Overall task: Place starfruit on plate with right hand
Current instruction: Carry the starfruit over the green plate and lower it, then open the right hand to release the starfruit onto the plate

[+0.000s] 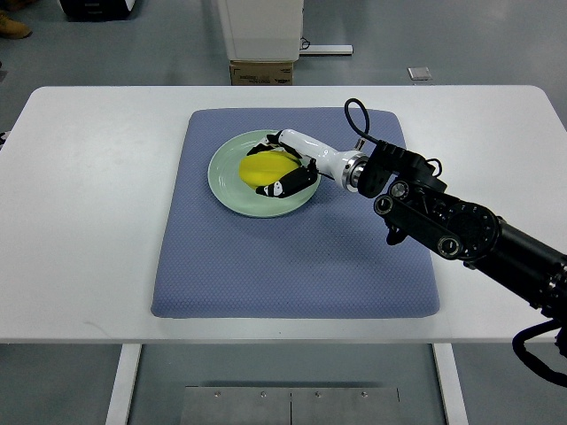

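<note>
Starting at the plate's left, your yellow starfruit [263, 168] lies on the pale green round plate [232, 199], mid-rear on the blue mat [292, 266]. The right hand [288, 164], black-and-white fingers [292, 181] wrapped around it, could drag or roll it off if withdrawn before opening.

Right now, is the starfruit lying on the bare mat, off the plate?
No, the starfruit sits over the plate, with the right hand curled around it.
</note>
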{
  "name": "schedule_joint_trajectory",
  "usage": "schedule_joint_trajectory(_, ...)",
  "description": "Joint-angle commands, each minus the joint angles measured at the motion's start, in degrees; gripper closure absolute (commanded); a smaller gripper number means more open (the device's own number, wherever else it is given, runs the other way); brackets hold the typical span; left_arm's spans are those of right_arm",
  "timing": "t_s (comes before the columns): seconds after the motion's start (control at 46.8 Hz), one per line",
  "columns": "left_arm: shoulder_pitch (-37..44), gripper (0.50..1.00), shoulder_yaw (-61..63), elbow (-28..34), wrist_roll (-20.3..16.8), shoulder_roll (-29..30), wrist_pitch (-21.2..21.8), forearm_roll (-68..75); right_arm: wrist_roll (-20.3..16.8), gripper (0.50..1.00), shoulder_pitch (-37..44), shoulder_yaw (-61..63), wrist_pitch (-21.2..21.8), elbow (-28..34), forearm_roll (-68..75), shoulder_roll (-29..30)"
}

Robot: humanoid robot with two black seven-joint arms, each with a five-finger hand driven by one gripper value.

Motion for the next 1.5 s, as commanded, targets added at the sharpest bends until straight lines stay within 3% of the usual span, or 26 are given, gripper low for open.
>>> schedule_joint_trajectory(0.0, 0.1, 0.500, 0.0, 0.0, 0.0, 0.0, 0.0, 0.0, 0.1, 1.000, 0.0, -0.7, 0.0, 0.1, 0.1, 0.0)
schedule_joint_trajectory(0.513, 0.0, 0.500, 0.0, 0.0, 0.0, 0.0, 0.0, 0.0, 0.0, 1.000, 0.0, -2.7, 0.0, 0.1, 0.4, 0.0)
schedule_joint_trajectory(0.555, 0.0, 0.500, 0.0, 0.0, 0.0, 0.0, 0.0, 0.0, 0.1, 0.748, 0.0, -2.7, 0.0, 0.1, 0.5, 0.0)
schedule_joint_trajectory(0.619, 0.0, 0.500, -0.1, 0.0, 0.0, 0.0, 0.0, 0.0, 0.1, 0.693, 0.0, -2.7, 0.0, 0.1, 1.4, 0.0)
schedule_joint_trajectory(0.705, 0.0, 0.500, 0.0, 0.0, 0.0, 0.0, 0.0, 0.0, 0.1, 0.574, 0.0, -2.7, -0.1, 0.1, 2.5, 0.0)
schedule_joint_trajectory(0.79, 0.0, 0.500, 0.0, 0.0, 0.0, 0.0, 0.0, 0.0, 0.1, 0.517, -0.1, -2.7, -0.1, 0.1, 3.3, 0.0)
schedule_joint_trajectory(1.474, 0.0, 0.500, 0.0, 0.0, 0.0, 0.0, 0.0, 0.0, 0.0, 0.505, -0.4, 6.6, -1.2, -0.2, 4.6, 0.0)
